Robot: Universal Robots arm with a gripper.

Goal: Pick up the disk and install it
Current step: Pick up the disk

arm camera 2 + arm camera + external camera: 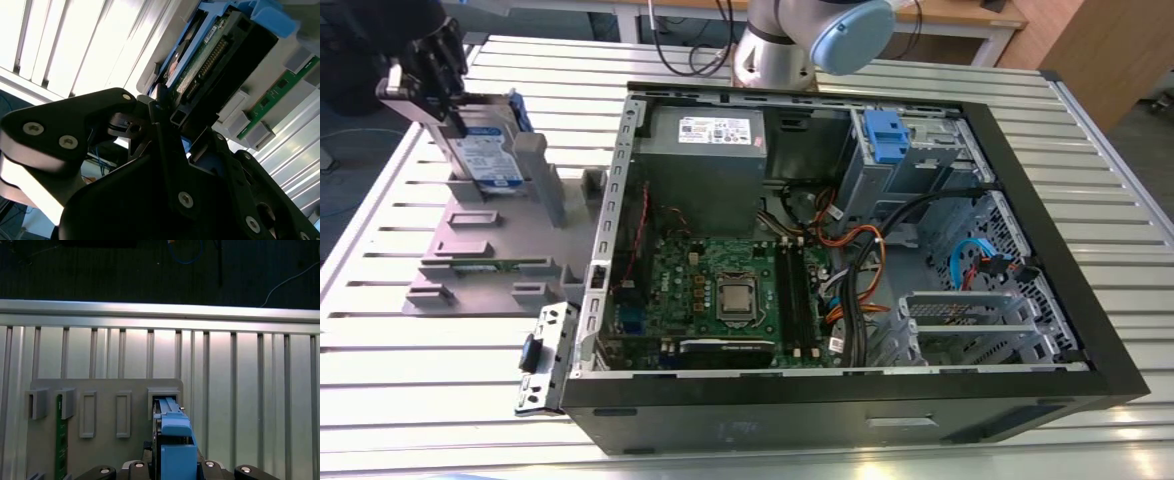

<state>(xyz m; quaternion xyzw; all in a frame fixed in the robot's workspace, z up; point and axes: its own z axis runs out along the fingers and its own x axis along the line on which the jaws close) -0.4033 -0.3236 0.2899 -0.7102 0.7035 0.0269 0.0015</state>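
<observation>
The disk stands upright on edge in the grey plastic stand at the exterior view's left, its white-and-blue label facing the camera inside a blue bracket. My gripper reaches down onto its upper edge, shut on the disk. In the first wrist view the blue bracket sits between my gripper's black fingers, above a slot in the stand. The second wrist view shows the disk's circuit-board side and connector edge clamped by my gripper.
An open computer case lies on the slatted metal table, to the exterior view's right of the stand. Inside are a power-supply box, a motherboard, cables and a blue drive bay. A green memory stick rests in the stand. The arm's base stands behind the case.
</observation>
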